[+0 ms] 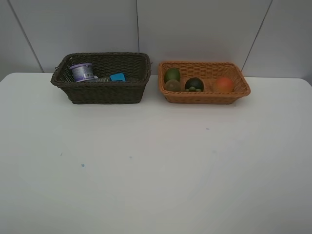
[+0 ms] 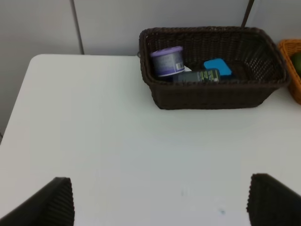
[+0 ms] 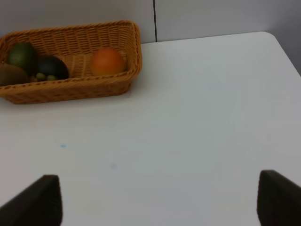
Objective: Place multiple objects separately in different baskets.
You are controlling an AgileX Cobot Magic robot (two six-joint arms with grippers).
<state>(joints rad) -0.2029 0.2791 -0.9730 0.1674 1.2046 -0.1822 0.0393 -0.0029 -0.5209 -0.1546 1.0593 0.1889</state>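
Note:
The dark brown basket at the back left holds a purple-lidded jar, a dark green pump bottle lying down and a blue eraser block. The orange-tan basket at the back right holds a green fruit, a brown kiwi, a dark mangosteen and an orange-red fruit. My left gripper and right gripper both stand open and empty over bare table, well short of the baskets. No pen shows.
The white table stretches in front of both baskets, with a few faint blue specks on it. A grey panelled wall runs close behind the baskets. Neither arm shows in the high view.

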